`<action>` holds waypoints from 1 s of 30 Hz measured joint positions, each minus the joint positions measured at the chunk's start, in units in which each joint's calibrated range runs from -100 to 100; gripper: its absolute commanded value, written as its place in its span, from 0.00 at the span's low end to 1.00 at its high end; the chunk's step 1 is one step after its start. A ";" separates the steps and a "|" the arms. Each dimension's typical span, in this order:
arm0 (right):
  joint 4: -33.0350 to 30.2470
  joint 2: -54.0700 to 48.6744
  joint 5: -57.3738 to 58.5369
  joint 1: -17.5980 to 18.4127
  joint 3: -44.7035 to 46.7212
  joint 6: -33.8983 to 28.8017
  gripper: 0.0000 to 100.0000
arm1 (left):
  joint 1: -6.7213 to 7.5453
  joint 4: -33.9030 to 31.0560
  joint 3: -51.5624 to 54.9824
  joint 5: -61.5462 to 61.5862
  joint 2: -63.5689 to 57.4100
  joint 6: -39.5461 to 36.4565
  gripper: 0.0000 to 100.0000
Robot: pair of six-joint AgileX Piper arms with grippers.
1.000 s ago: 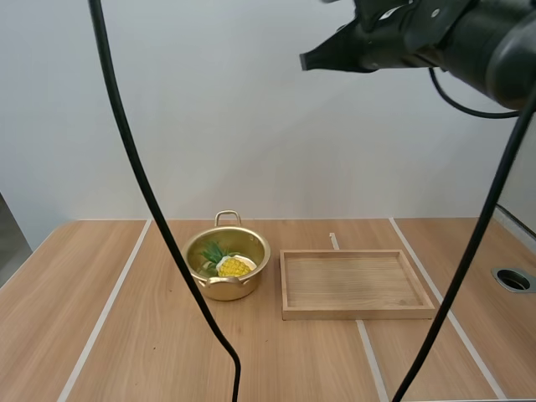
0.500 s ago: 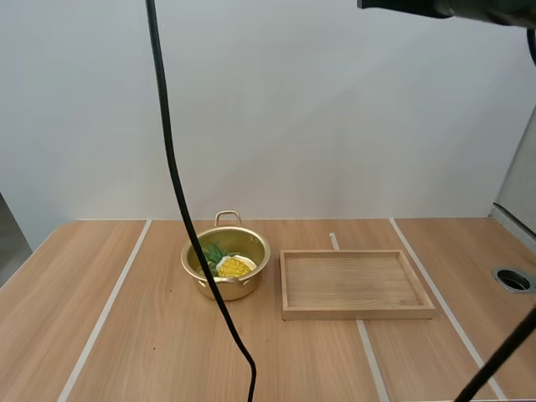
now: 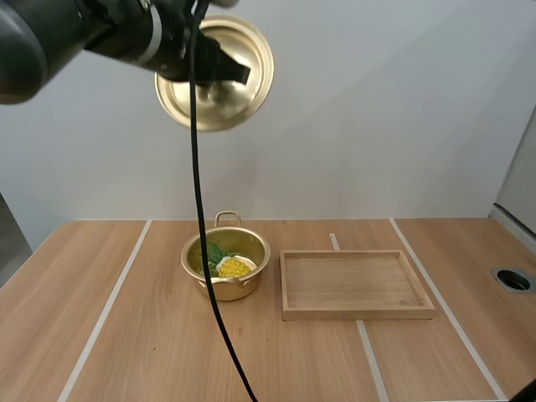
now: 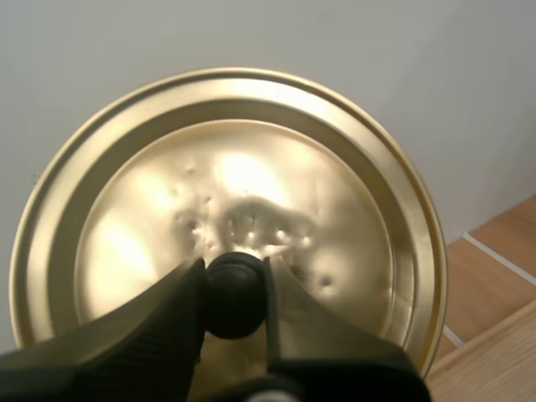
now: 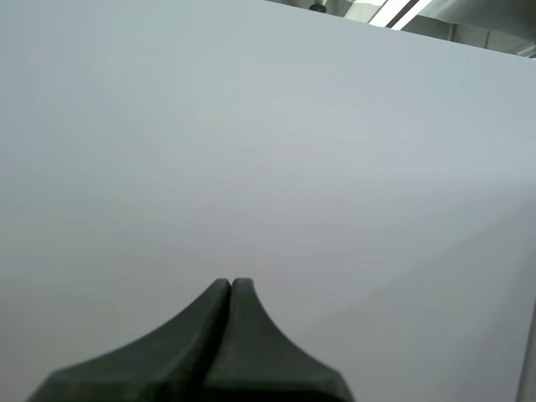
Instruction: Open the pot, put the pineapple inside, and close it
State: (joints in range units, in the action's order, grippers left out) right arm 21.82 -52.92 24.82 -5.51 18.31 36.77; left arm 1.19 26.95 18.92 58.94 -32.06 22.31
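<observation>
Left tool (image 4: 234,270): pinching lid (image 3: 226,105) by knob (image 4: 235,297), newly swinging in high above pot (image 3: 224,287) holding pineapple (image 3: 233,266), heading toward closing.

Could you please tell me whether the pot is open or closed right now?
Open. The left gripper holds the lid by its knob up in the air, and the pineapple shows inside the uncovered pot.

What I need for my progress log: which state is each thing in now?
pot: open, upright, pineapple inside.
pineapple: lying in the pot.
lid: off, held high.
wooden tray: flat beside the pot.
left gripper: jaws shut on lid's knob.
right gripper: jaws shut on nothing.
</observation>
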 measured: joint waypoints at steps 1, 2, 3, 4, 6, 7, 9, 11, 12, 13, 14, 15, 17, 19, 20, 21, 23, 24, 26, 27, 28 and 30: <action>0.00 0.00 -0.40 -0.16 0.00 -0.47 0.00 | 0.00 0.00 1.97 0.00 0.42 0.00 0.00; -0.12 0.00 -0.61 -0.17 0.00 -0.56 0.00 | 0.00 -0.13 3.82 0.00 1.10 0.00 0.00; -0.11 0.00 -0.61 -0.24 0.00 -0.86 0.00 | 0.00 -0.13 4.83 0.00 1.47 0.00 0.00; -0.11 0.00 -0.61 -0.24 0.00 -0.98 0.00 | 0.00 -0.22 7.16 0.00 2.36 0.00 0.00; -0.33 0.00 -0.61 -0.24 0.00 -1.22 0.00 | 0.00 -0.22 9.75 0.00 3.74 -0.09 0.00; -0.44 0.00 -0.61 -0.24 0.00 -1.19 0.00 | 0.00 -0.22 11.04 0.00 4.65 -0.09 0.00; -0.95 0.00 -0.61 -0.24 0.00 -1.19 0.00 | 0.00 -0.22 13.09 0.00 6.52 -0.19 0.00; -1.47 0.00 -0.61 -0.24 0.00 -1.19 0.00 | 0.00 -0.22 14.67 0.00 8.68 -0.19 0.00; -1.56 0.00 -0.61 -0.24 0.00 -1.19 0.00 | 0.00 -0.22 15.07 0.00 9.95 -0.07 0.00; -1.69 0.00 -0.43 -0.24 0.00 -1.19 0.00 | 0.00 -0.22 15.23 0.00 11.32 0.05 0.00; -1.69 0.00 -0.14 -0.24 0.00 -1.19 0.00 | 0.00 -0.22 15.27 0.23 12.75 0.48 0.00; -1.69 0.00 0.28 -0.24 0.00 -1.19 0.00 | 0.00 -0.22 15.26 0.77 14.20 1.01 0.00; -1.69 0.00 0.78 -0.24 0.00 -1.19 0.00 | 0.00 -0.22 15.26 2.90 16.85 2.04 0.00; -1.69 0.00 1.67 -0.24 0.00 -1.19 0.00 | 0.00 -0.22 15.26 6.11 19.90 3.04 0.00; -1.69 0.00 2.36 -0.24 0.00 -1.19 0.00 | 0.00 -0.22 15.26 7.51 21.11 3.55 0.00; -1.69 0.00 3.20 -0.24 0.00 -1.19 0.00 | 0.00 -0.22 15.26 9.27 22.63 4.10 0.00; -1.69 0.00 4.26 -0.24 0.00 -1.19 0.00 | 0.00 -0.22 15.26 11.69 25.55 4.79 0.00; -1.69 0.00 4.47 -0.24 0.00 -1.19 0.00 | 0.00 -0.22 15.26 12.14 26.85 4.90 0.00; -1.69 0.00 4.86 -0.24 0.00 -1.19 0.00 | 0.00 -0.10 15.26 11.60 28.79 5.42 0.00; -1.69 0.00 4.86 -0.24 0.00 -1.19 0.00 | 0.00 0.04 15.26 11.38 29.72 5.90 0.00; -1.69 0.00 4.86 -0.24 0.00 -1.19 0.00 | 0.00 0.04 15.26 11.21 30.58 6.31 0.00; -1.69 0.00 5.05 -0.24 0.00 -1.19 0.00 | 0.00 -0.07 14.76 11.38 31.59 6.56 0.00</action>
State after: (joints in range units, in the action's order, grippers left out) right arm 20.13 -52.92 29.88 -5.76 18.31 35.57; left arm 1.19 26.88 33.68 70.32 -0.47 28.88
